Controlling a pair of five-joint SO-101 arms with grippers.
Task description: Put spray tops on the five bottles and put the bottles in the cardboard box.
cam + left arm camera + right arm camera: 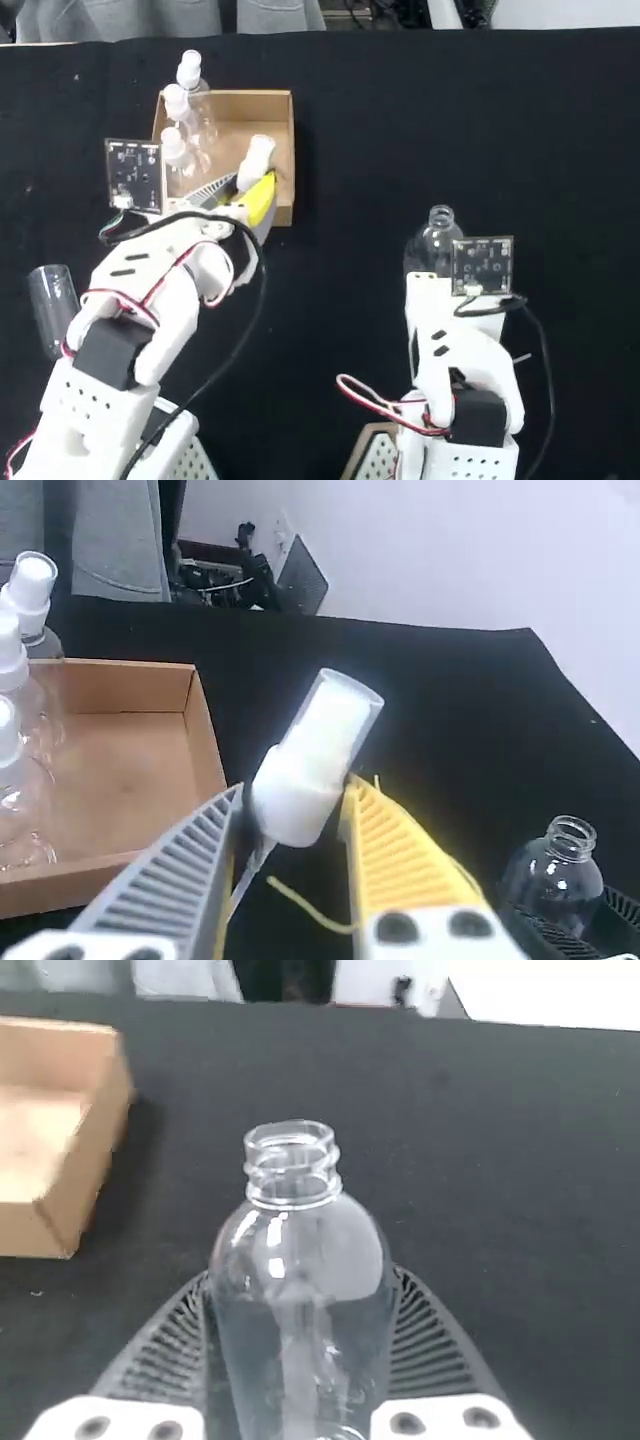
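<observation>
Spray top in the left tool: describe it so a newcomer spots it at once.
Find the cardboard box at the table's far left. At its near right corner the left tool pinches a white spray top between grey and yellow jaws. Unlike the tops on the three bottles at the box's left, it sits on no bottle.

Brown open-topped cardboard box (230, 95) sitting on black table (400, 130). Three clear plastic bottles (176, 150) with white spray tops standing upright along box's left side. Loose white plastic spray top (310, 770) tilting between jaws of left gripper (292, 792), thin dip tube hanging, above box's near right corner. Uncapped clear plastic bottle (300, 1270) standing upright between jaws of right gripper (300, 1290), well right of box.
</observation>
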